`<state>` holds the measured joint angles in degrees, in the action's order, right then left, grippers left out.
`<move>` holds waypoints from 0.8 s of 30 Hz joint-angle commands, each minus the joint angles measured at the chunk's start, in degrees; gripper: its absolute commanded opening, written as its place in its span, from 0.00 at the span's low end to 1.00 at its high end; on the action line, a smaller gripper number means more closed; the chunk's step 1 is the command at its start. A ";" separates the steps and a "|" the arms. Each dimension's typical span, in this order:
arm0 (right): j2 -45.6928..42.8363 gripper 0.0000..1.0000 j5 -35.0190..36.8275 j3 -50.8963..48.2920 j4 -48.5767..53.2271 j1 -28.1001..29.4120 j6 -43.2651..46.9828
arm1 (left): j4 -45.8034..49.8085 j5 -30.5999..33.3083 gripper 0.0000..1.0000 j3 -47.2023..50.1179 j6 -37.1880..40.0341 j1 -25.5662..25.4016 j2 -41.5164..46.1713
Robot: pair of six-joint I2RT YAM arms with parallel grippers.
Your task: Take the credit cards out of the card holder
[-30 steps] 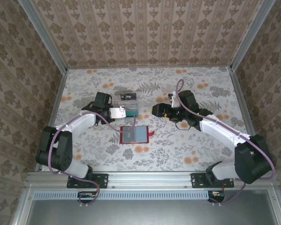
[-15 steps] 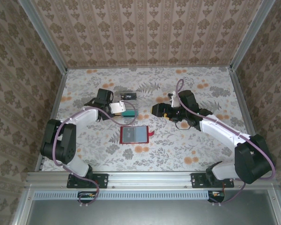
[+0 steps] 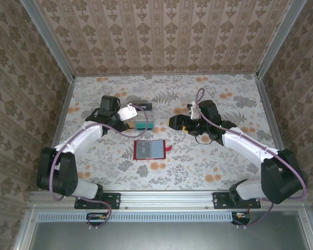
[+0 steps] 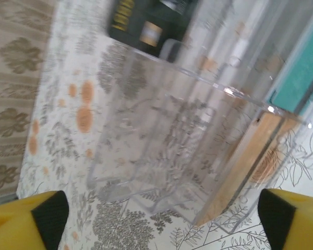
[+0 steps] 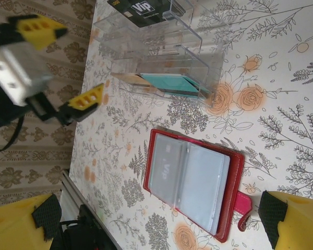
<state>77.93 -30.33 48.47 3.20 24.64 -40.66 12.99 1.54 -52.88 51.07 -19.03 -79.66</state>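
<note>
The card holder is a red wallet lying open on the table, with clear sleeves inside. One sleeve holds a pale card printed "Vip". A clear plastic tray behind it holds a black credit card, a teal card and a tan one. My left gripper stands open at the tray's left end, its yellow fingertips wide apart and holding nothing. My right gripper hovers open above and to the right of the wallet.
The tray's clear wall stands just ahead of my left fingers. The wallet's red tab sticks out on its right side. Patterned walls enclose the table on three sides.
My left gripper has opened and let go of the tan card, which now lies in the tray. That gripper has moved up. The right arm has not moved.
</note>
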 commanded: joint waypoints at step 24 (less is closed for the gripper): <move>16.52 0.31 14.90 9.90 8.57 16.41 5.03 | 21.41 -5.49 0.81 4.08 -73.69 6.13 22.61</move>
<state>92.51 -18.74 57.12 9.63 40.01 -35.86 28.82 1.52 -51.22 -13.02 -12.67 -57.63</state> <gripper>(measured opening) 0.330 0.827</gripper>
